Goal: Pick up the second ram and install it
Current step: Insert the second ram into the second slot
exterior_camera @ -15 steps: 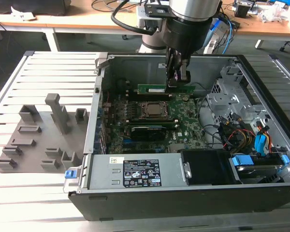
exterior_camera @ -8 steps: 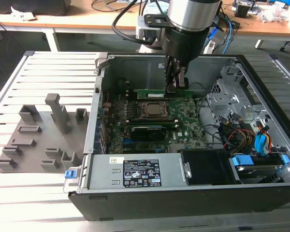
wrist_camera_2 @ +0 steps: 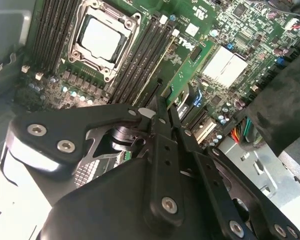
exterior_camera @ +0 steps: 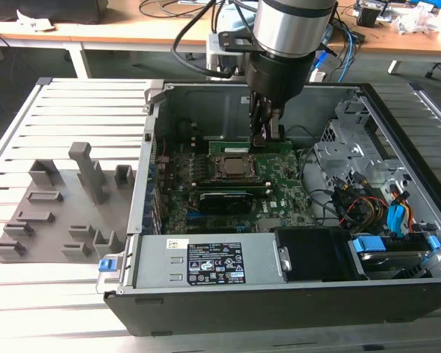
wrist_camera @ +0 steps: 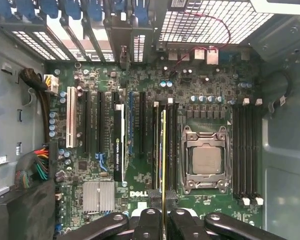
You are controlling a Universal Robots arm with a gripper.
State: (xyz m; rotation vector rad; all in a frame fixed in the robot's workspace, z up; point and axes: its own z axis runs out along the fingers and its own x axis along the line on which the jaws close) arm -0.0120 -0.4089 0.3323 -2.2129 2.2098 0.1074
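Note:
The second ram (exterior_camera: 235, 145) is a long thin green stick held upright on its long edge inside the open computer case. My gripper (exterior_camera: 268, 138) reaches down from above and is shut on it near one end. In the first wrist view the ram (wrist_camera: 163, 150) shows edge-on, running out from between the black fingers of the gripper (wrist_camera: 163, 215) over the dark memory slots beside the CPU socket (wrist_camera: 206, 160). I cannot tell whether it is seated in a slot. In the second wrist view the gripper (wrist_camera_2: 162, 107) hangs above the motherboard (wrist_camera_2: 230, 30).
Case walls (exterior_camera: 151, 147) close in the board on all sides. A dark expansion card (exterior_camera: 220, 200) stands in front of the CPU socket (exterior_camera: 235, 168). The power supply (exterior_camera: 206, 261) fills the front, a drive cage with cables (exterior_camera: 367, 191) the right. Grey holder blocks (exterior_camera: 59, 213) sit on the table at the left.

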